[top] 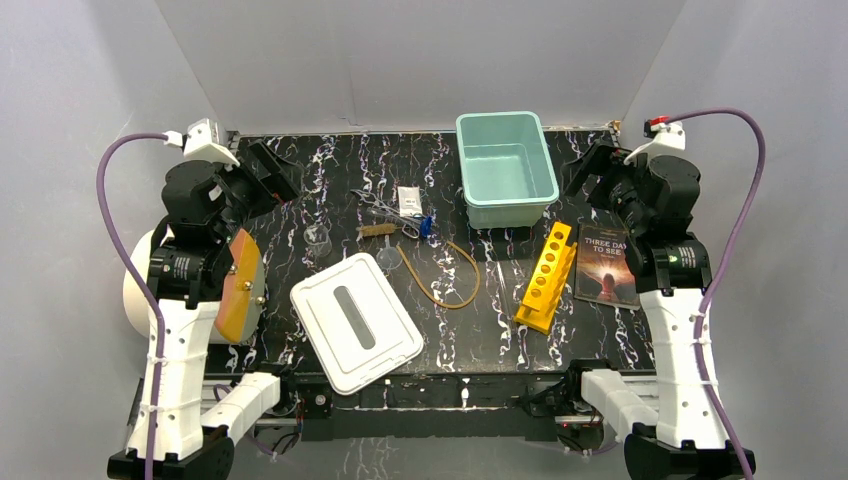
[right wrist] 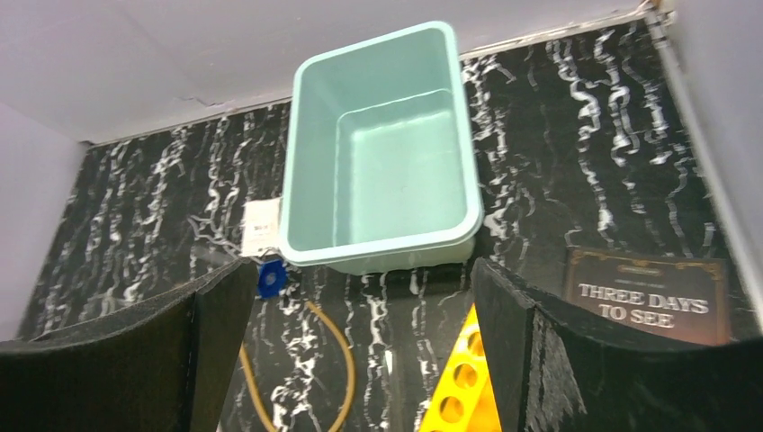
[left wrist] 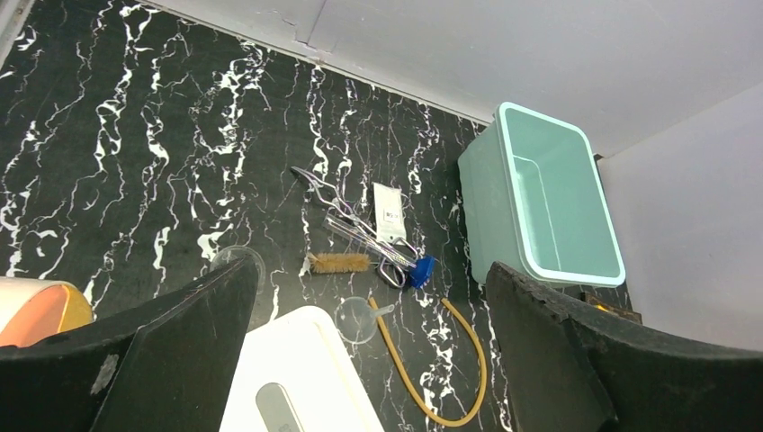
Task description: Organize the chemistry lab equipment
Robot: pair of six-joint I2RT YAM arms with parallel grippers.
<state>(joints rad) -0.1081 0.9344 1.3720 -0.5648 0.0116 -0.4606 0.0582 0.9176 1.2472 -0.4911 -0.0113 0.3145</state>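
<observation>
Chemistry lab equipment [top: 400,215] lies scattered across the middle of a black marbled table [top: 330,180], well apart from both arms. At far left, the left gripper [top: 270,170] hangs over the table's back corner, its fingers [left wrist: 180,351] spread wide and holding nothing. Moving right, a clear glass beaker [top: 318,237] stands just behind a white lid [top: 355,322], and a clear funnel [top: 388,258] lies near the lid's far corner. Behind the funnel cluster a tan-bristled brush [top: 378,230], thin metal tongs [top: 385,208], a white packet [top: 408,195] and a small blue piece [top: 426,227]. An amber tubing loop [top: 450,275] curls just right of the funnel. Further right, a teal bin [top: 505,205] sits at the back edge, with a yellow test-tube rack [top: 548,275] lying tilted in front of it and a dark-covered book [top: 608,265] beside the rack. At far right, the right gripper [top: 595,170] hovers, its fingers [right wrist: 576,360] equally wide apart and empty.
</observation>
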